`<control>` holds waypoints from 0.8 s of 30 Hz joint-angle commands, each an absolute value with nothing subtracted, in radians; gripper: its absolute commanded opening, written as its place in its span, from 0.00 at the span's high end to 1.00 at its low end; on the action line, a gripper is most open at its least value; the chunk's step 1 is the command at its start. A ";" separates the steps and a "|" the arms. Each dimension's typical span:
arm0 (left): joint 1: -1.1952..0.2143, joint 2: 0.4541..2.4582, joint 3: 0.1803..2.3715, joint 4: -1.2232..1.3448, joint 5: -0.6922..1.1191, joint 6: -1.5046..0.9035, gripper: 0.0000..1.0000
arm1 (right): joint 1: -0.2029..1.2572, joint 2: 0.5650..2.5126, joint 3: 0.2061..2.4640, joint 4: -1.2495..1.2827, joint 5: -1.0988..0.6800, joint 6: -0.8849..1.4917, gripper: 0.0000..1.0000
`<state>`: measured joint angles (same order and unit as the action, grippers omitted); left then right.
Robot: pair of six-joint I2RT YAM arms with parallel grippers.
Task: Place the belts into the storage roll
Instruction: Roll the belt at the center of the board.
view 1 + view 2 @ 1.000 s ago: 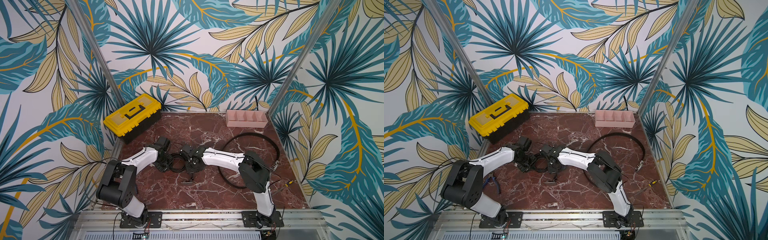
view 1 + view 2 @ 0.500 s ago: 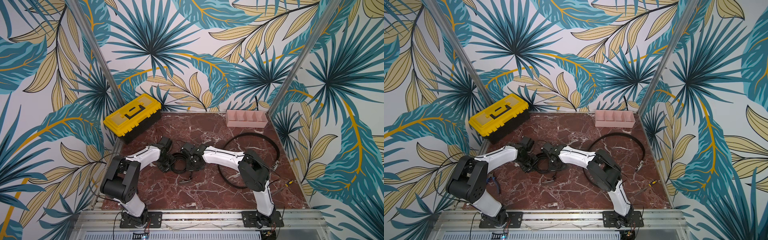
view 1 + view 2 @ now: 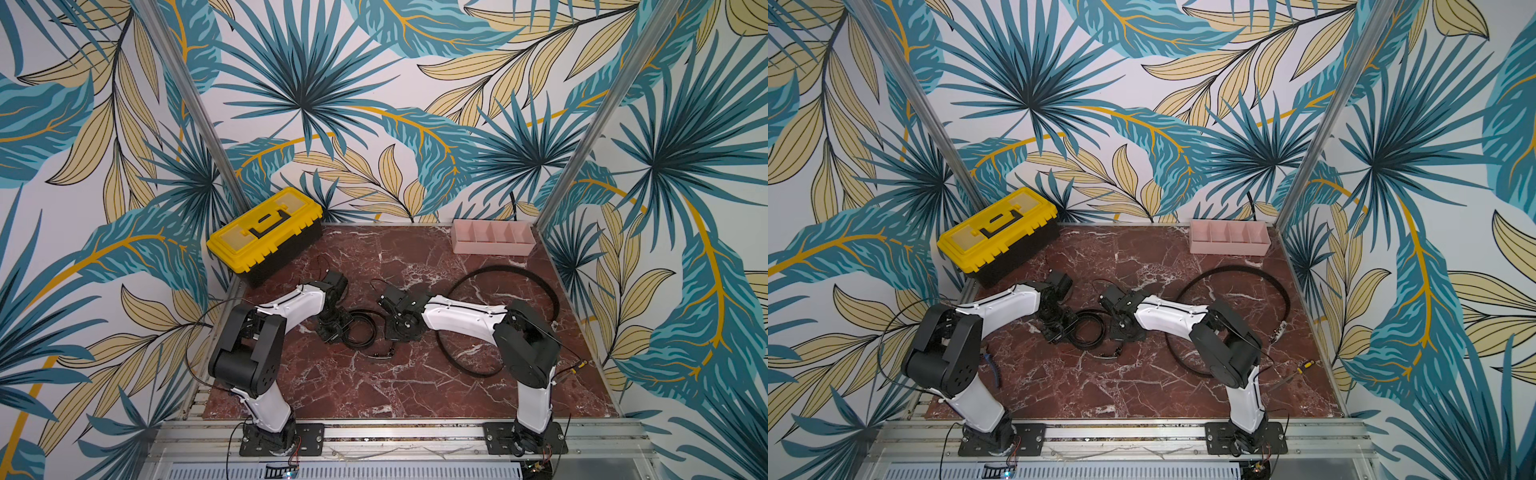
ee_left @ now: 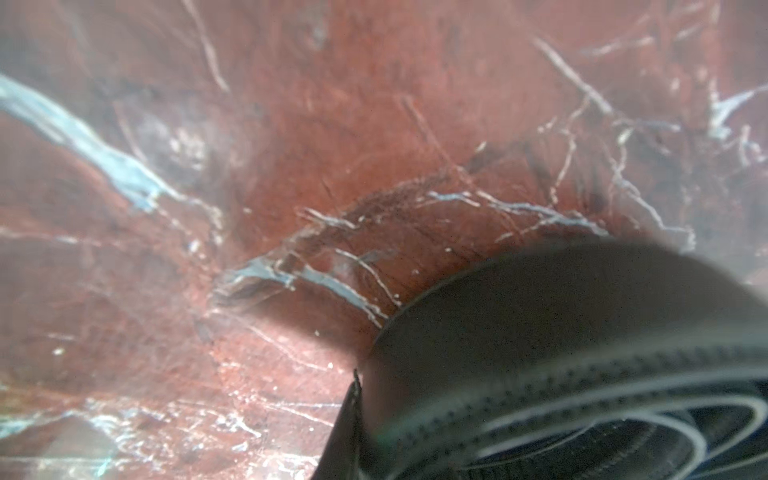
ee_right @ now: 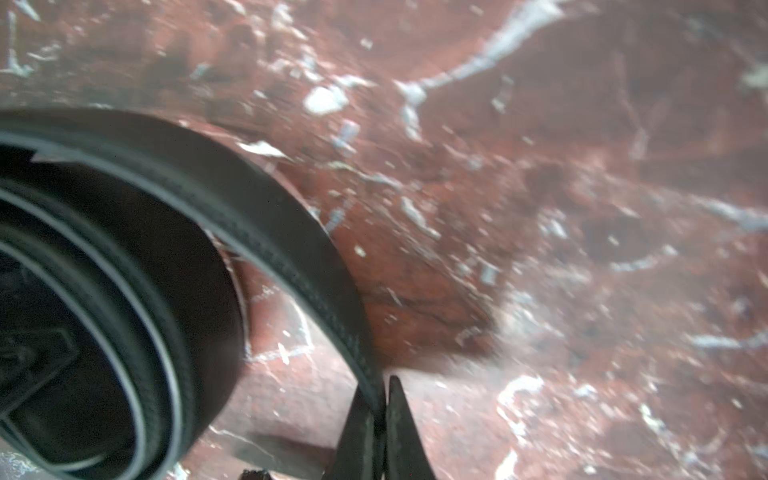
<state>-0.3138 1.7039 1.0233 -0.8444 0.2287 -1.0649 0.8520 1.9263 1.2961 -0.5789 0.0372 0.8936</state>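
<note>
Right wrist view: right gripper (image 5: 376, 390) pinches outer wrap of coiled belt (image 5: 291, 249), centre of table (image 3: 374, 386). Left gripper (image 3: 331, 328) at coil's 9 o'clock, grip indeterminate. Loose belt (image 3: 505, 269) 3 o'clock; storage roll (image 3: 490, 248) 1 o'clock.

We look into a small booth whose back wall (image 3: 374, 104) and two side walls (image 3: 62, 232) are papered with big teal palm fronds and pale yellow leaves on white (orange stems thread through them). Slanting aluminium posts (image 3: 604, 112) mark the back corners. The floor of the booth is a dark red marble-look tabletop (image 3: 374, 386) veined in white, evenly lit, and a grooved aluminium rail (image 3: 415, 434) runs along its near edge.
</note>
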 commanded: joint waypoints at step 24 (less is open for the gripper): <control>-0.464 1.717 1.033 -0.804 0.173 -1.564 1.00 | 0.938 1.946 1.267 -0.451 -0.182 1.155 0.84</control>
<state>-0.4446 1.7168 1.0462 -0.8360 0.1577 -1.4914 0.9291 1.9160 1.2476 -0.4721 -0.1284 1.1069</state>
